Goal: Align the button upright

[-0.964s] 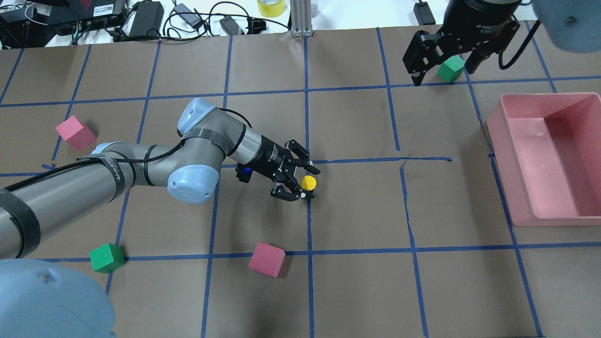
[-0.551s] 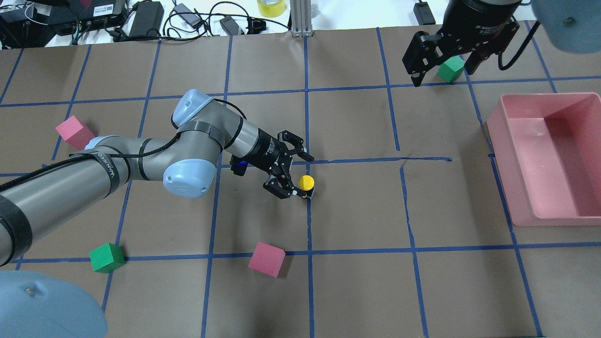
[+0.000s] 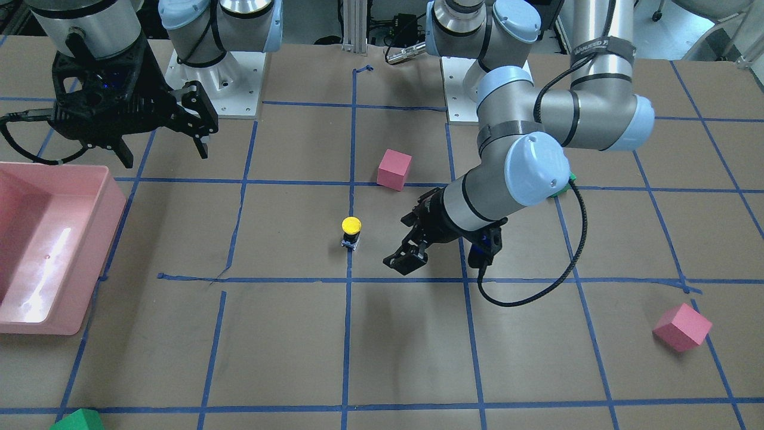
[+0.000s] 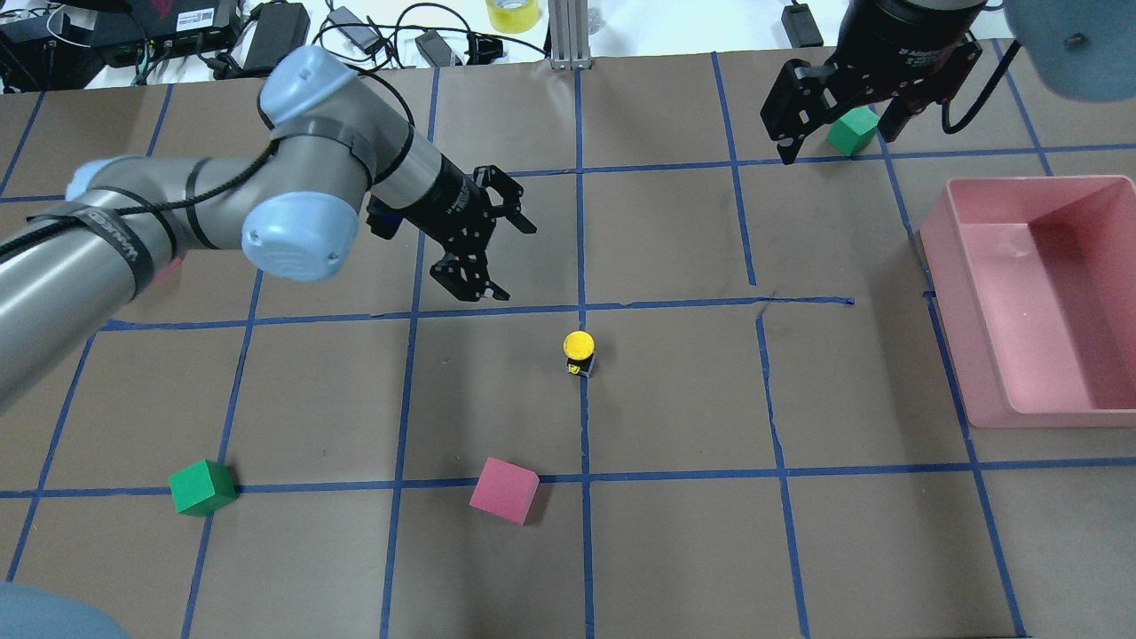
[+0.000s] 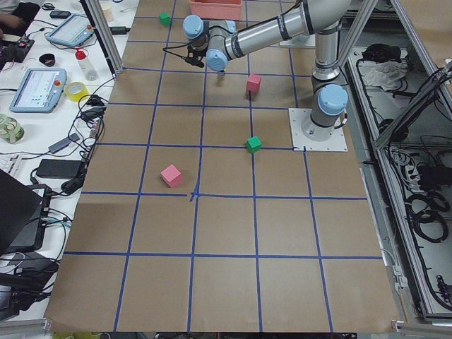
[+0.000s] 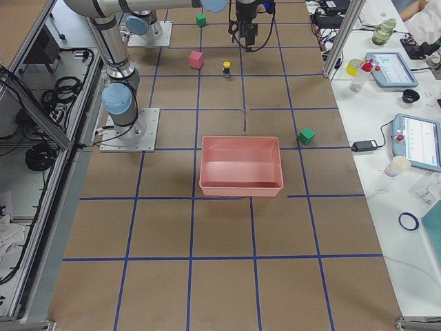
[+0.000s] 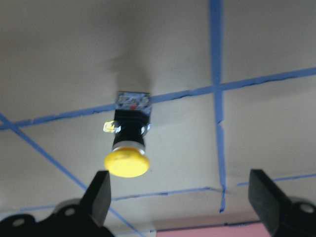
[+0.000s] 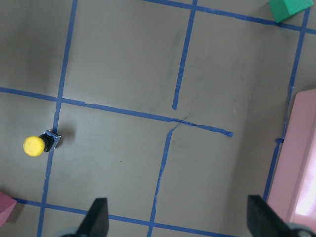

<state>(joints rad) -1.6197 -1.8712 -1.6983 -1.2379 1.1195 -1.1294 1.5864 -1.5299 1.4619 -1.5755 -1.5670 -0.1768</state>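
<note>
Front-facing cam: the button is standing upright, yellow cap on top, right on a blue tape line near the middle of the table. The left gripper hangs just beside it without touching, jaws spread and nothing in them. The right gripper is up high by the pink bin, fingers wide apart too, also empty. A pink cube lies a little way behind the button.

Overhead: the left gripper sits apart from the button, on the robot's left side of it, with a clear gap. A green cube shows between the right gripper's fingers (that's only line of sight, since the right wrist cam has that cube lying on the table in a corner of its frame).

Left wrist cam: a bit blurry, but the button is standing on a tape line, base on the paper. Both fingertips are at the bottom corners, well apart.

Right wrist cam: the button is small at the left, the pink bin is at the right edge, and the fingers are spread.

Exterior right: the button is a tiny dot on the line, near the pink cube.

Exterior left: I can't make the button out.
</note>
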